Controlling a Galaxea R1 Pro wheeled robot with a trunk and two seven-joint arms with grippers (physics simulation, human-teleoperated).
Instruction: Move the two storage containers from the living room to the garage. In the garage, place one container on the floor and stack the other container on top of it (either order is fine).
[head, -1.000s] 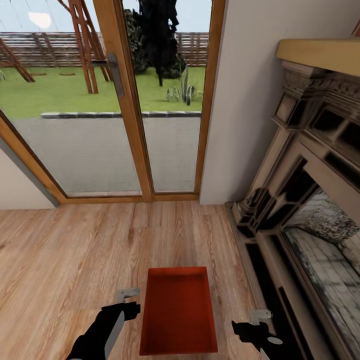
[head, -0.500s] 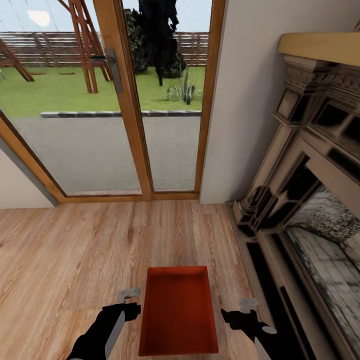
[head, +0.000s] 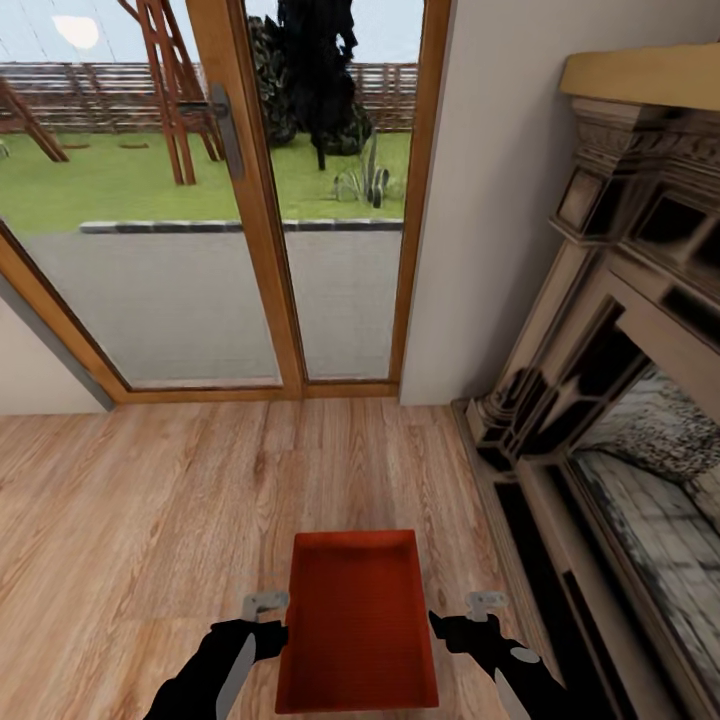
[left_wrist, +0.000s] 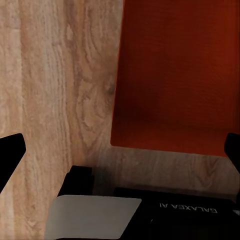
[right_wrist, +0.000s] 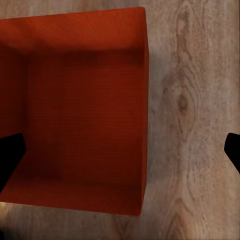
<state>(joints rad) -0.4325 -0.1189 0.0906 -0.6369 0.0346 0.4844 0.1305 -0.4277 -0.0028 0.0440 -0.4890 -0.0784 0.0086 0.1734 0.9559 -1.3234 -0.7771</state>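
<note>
One rust-red storage container stands open-top on the light wood plank floor of the living room, right in front of me. My left gripper is at its left wall and my right gripper is at its right wall. The left wrist view looks down on the container, with the left gripper open and its fingers spread wide across the container's edge. In the right wrist view the right gripper is open in the same way: one finger is over the container and the other over the floor.
A wood-framed glass patio door faces me, with lawn and paving beyond it. A white wall stands to its right. A dark ornate fireplace runs along the right side, close to the container. Open plank floor lies to the left.
The right gripper has moved left, up to the container's right wall. The left gripper has edged right towards the left wall. The container has stayed put.
</note>
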